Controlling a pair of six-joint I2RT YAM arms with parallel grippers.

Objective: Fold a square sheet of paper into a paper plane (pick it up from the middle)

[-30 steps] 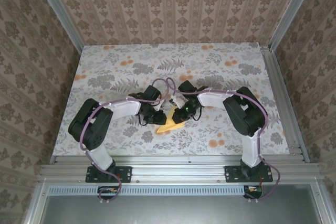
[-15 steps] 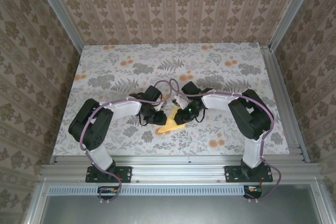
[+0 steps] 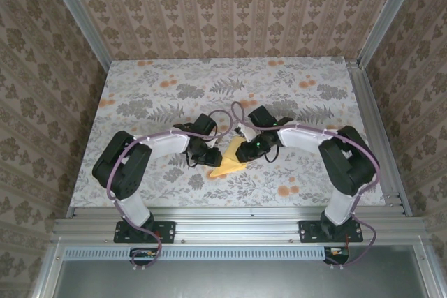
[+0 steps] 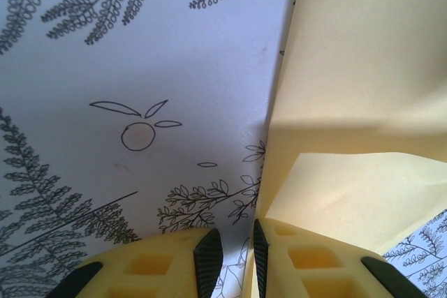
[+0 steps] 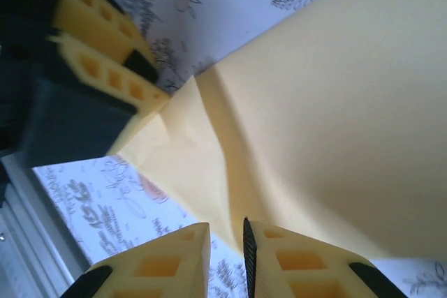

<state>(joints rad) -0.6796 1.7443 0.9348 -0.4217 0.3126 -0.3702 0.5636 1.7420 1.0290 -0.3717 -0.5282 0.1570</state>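
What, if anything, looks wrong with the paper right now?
The paper is wrinkled where the left end effector pinches it. In the right wrist view, short stray creases fan out from that point, off any straight fold line. The right end effector is part open above the paper, gripping nothing. No tear shows.

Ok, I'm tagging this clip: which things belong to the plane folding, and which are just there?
In the job: pale-yellow paper sheet, left hand, right hand.
Just there: flowered cloth, aluminium rail, patterned walls.
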